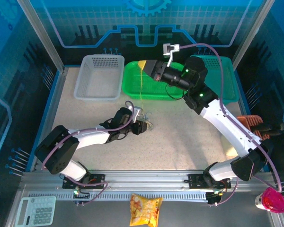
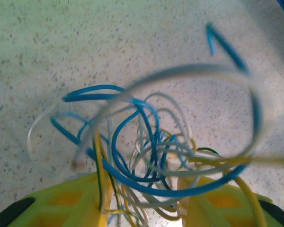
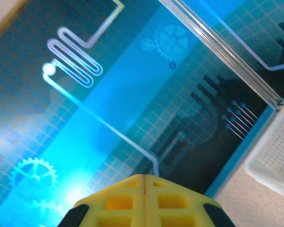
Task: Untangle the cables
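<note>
The cables (image 2: 146,151) are a loose clump of blue, white and yellowish wires lying on the speckled table. My left gripper (image 2: 142,208) is low over the table. Its yellow fingers (image 2: 66,203) stand partly closed, with the clump's strands caught between them. From above, the clump (image 1: 150,126) is a small tangle at the left gripper (image 1: 145,126), mid-table. My right gripper (image 1: 143,66) is raised over the green basket (image 1: 132,92) with its jaws pressed together. A single thin yellowish cable (image 1: 141,85) runs from it past the basket to the clump. In its wrist view the right gripper (image 3: 146,182) points at the blue back wall.
A white basket (image 1: 92,98) stands at the back left and a teal basket (image 1: 229,82) at the back right. An orange object (image 1: 251,122) lies by the right edge. A calculator (image 1: 35,210), a snack bag (image 1: 145,210) and a pink lid (image 1: 273,201) lie in front of the arm bases.
</note>
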Controlling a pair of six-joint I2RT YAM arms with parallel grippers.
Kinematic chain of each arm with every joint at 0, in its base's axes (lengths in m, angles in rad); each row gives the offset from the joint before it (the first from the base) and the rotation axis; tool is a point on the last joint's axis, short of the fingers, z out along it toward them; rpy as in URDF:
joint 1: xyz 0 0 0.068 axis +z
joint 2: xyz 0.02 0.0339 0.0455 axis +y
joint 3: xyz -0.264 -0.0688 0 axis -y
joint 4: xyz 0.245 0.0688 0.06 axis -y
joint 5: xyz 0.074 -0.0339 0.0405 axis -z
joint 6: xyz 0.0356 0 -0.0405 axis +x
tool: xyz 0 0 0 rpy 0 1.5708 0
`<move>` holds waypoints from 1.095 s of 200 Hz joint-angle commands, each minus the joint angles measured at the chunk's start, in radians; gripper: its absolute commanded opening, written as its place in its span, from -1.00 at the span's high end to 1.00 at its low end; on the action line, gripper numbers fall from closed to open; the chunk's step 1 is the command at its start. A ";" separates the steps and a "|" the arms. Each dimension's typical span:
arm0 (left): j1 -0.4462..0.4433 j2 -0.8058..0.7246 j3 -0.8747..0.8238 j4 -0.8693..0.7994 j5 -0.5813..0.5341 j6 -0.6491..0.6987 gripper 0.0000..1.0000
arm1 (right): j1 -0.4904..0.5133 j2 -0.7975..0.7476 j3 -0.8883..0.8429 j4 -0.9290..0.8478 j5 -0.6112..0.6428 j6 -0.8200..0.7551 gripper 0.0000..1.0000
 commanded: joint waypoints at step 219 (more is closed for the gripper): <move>-0.008 -0.172 0.000 -0.059 0.015 0.039 -0.58 | -0.155 -0.067 -0.028 0.219 -0.075 0.195 1.00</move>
